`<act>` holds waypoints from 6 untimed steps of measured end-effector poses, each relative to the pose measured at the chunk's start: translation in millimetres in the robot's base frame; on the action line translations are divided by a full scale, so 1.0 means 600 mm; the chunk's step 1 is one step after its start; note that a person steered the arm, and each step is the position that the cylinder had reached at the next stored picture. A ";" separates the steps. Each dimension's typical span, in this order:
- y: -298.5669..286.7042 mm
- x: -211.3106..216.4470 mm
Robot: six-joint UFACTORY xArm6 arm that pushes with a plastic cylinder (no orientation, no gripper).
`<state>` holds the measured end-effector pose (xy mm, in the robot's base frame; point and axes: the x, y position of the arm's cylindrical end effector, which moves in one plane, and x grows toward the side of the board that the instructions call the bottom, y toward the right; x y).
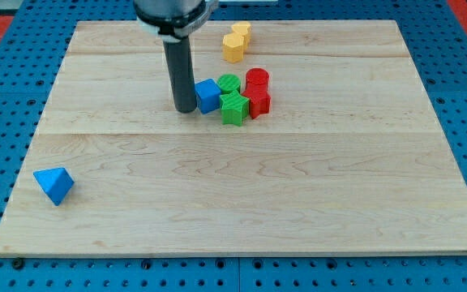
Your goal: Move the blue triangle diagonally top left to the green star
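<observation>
Well apart, blue triangle (53,185) lies bottom-left of my tip (185,109).

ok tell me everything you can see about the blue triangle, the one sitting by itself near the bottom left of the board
The blue triangle is a small solid wedge-shaped block in bright, matte blue, looking like moulded plastic, with lighter and darker faces meeting at clear edges. It lies on the pale wooden board near the view's bottom left corner, one point aimed toward the view's bottom. Nothing touches it but the board. My tip is far off toward the view's upper right, beside the blue cube in the cluster of blocks.
</observation>
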<state>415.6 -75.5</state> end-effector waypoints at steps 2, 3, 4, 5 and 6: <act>-0.011 0.270; -0.179 0.259; -0.270 0.215; -0.321 0.149; -0.314 0.187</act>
<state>528.0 -264.2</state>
